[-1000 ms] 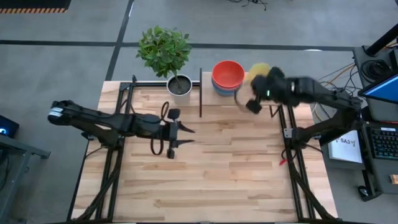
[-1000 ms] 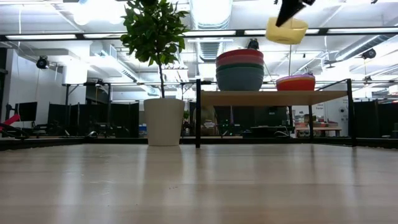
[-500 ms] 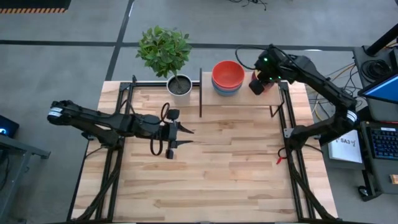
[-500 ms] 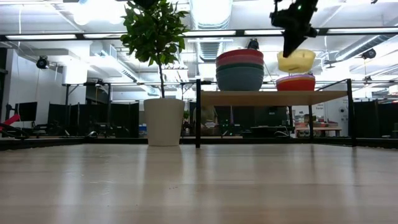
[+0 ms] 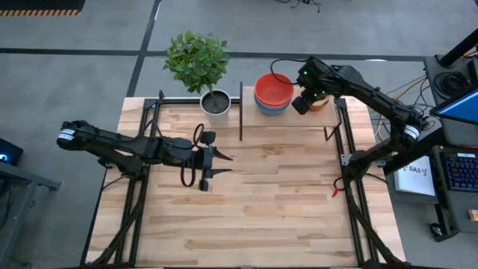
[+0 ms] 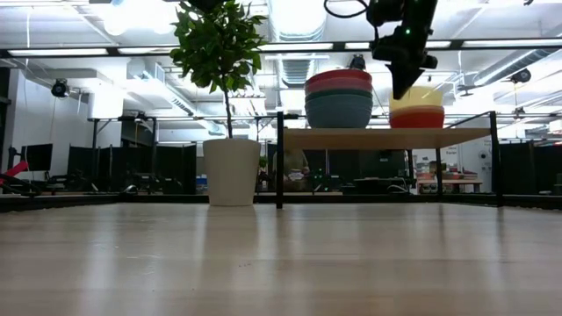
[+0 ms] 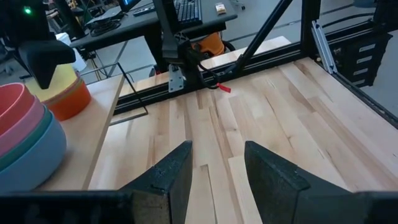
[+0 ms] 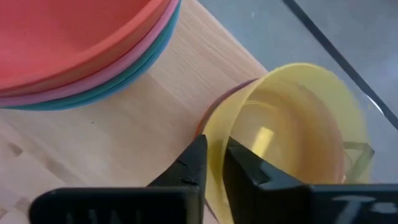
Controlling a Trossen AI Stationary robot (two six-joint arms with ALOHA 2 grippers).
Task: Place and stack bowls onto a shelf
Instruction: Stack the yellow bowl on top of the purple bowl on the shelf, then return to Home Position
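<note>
I see the plank table (image 5: pixel 254 202) filling the middle of the high view, with the shelf (image 5: pixel 287 121) at its upper right edge. On the shelf's left sits the stack of larger bowls (image 5: pixel 273 93), red on top. Just right of it, my right gripper (image 8: pixel 213 163) pinches the yellow bowl (image 8: pixel 292 137) by its rim, nested on the orange one (image 6: pixel 416 117). My left gripper (image 7: pixel 214 165) hovers mid-table, left of centre, fingers narrowly apart, holding nothing.

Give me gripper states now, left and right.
Left gripper: open, empty, above the bare tabletop.
Right gripper: shut on the yellow bowl's rim, over the orange bowl on the shelf.
</note>
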